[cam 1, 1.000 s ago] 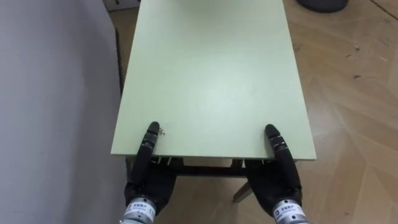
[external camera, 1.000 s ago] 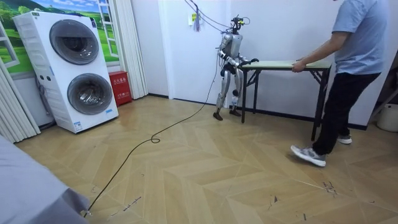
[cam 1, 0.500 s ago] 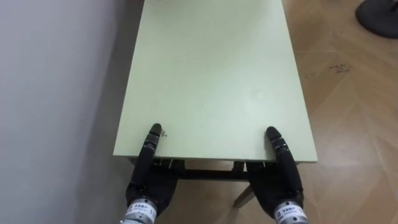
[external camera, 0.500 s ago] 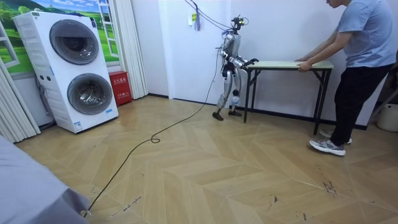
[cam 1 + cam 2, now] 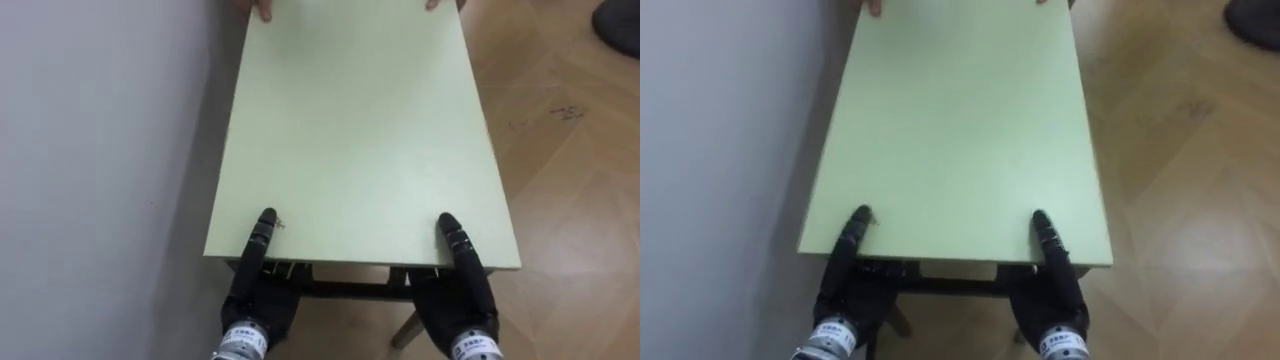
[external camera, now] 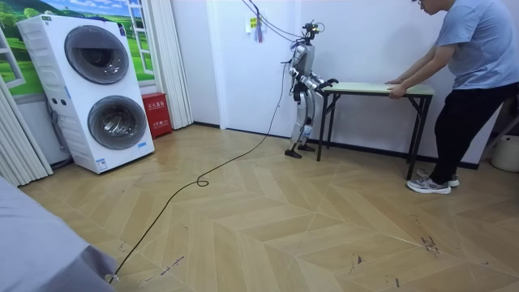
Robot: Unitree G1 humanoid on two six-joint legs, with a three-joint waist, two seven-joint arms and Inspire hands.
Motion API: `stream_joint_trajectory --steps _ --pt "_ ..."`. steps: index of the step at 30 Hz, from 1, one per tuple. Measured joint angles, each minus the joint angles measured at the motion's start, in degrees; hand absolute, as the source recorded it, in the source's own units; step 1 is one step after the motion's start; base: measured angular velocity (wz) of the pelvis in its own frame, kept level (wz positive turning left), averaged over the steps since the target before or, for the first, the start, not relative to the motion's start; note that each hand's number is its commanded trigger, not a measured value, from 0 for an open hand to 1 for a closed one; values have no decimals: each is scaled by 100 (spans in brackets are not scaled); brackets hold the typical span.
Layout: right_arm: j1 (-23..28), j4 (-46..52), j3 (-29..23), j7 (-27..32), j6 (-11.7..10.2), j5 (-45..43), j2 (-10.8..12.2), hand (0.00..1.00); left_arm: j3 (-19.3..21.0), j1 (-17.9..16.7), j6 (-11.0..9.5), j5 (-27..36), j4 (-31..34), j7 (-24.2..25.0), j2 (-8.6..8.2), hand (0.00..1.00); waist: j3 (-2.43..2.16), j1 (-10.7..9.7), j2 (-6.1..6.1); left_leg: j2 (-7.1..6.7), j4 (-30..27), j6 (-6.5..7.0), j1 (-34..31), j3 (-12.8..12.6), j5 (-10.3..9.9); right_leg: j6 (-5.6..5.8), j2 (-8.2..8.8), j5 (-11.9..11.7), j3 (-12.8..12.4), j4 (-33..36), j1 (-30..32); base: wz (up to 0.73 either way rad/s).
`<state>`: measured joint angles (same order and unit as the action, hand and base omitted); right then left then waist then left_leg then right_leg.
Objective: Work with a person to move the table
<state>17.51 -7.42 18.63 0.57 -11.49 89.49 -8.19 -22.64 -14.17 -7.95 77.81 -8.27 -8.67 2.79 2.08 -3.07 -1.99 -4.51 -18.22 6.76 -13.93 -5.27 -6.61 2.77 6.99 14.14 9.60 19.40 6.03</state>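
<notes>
A pale green table (image 5: 360,130) with dark legs stretches away from me, close along a white wall. My left hand (image 5: 255,290) grips its near edge at the left, thumb on top and palm below the edge. At the right of that edge my right hand (image 5: 462,295) holds it the same way. A person's fingertips (image 5: 262,10) rest on the far end. In the room view I stand at the end of the table (image 6: 373,85) on the room view's left. The person (image 6: 470,73) leans in and holds the other end.
The white wall (image 5: 100,150) runs close along the table's left side. Wooden floor (image 5: 570,180) lies open on the right, with a dark object (image 5: 618,25) at the top right. A stacked washer and dryer (image 6: 101,89) and a red box (image 6: 156,113) stand far off.
The table has shifted toward the room view's right: the person has stepped back with it and I have stepped after. The person's fingertips now show at the far end.
</notes>
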Motion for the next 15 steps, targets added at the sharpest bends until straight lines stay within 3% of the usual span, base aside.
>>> stream_joint_trajectory --steps 4,13,15 --pt "-3 -191 -1 -123 35 -44 140 100 43 0 28 -146 -138 71 13 100 -23 19 80 6 74 13 76 1 -12 23 -30 -109 -4 -187 -152 0" --pt "37 -443 -293 -276 277 -194 295 100 139 -5 287 -484 -454 381 1 100 -37 108 67 3 101 79 234 -3 -146 50 -32 -263 -10 -277 -316 -6" --pt "45 -528 -317 -343 285 -225 338 100 215 -5 386 -555 -525 463 -4 100 -69 122 71 1 123 84 275 -6 -153 59 -29 -277 -9 -272 -332 -2"
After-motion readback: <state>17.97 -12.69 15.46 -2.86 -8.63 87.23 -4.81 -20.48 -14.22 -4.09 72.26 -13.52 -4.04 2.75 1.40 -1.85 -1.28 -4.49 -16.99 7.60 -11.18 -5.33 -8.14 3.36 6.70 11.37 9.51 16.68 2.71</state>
